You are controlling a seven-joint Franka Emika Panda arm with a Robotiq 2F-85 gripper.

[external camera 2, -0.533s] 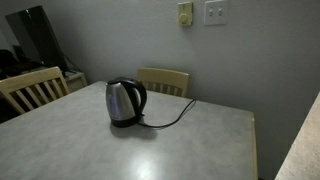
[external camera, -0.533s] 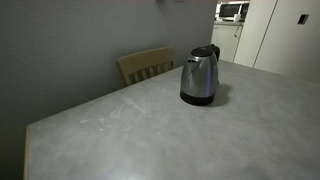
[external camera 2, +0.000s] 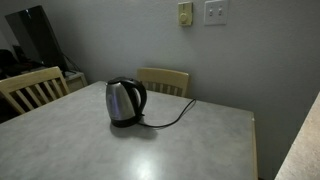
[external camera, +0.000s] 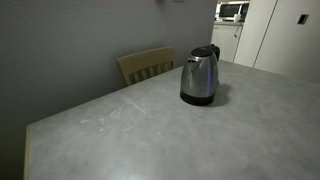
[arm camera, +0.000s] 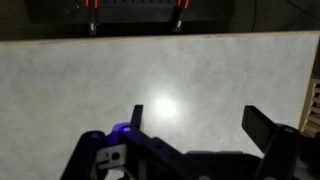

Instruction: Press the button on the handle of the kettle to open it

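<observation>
Fingers (arm camera: pixel 263 125) standing wide apart, holding nothing, above the pale grey tabletop (arm camera: pixel 200 70).
We are hovering our black gripper (arm camera: pixel 200 125) empty; the small brushed-steel kettle (external camera: pixel 199 78) with its black loop handle (external camera 2: pixel 141 99) is sitting on that table near a wooden chair (external camera 2: pixel 165 80), and we cannot make out the button.

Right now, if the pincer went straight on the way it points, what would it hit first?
Probably the bare table; the wrist view shows only tabletop beyond the open pincer, no kettle.
</observation>
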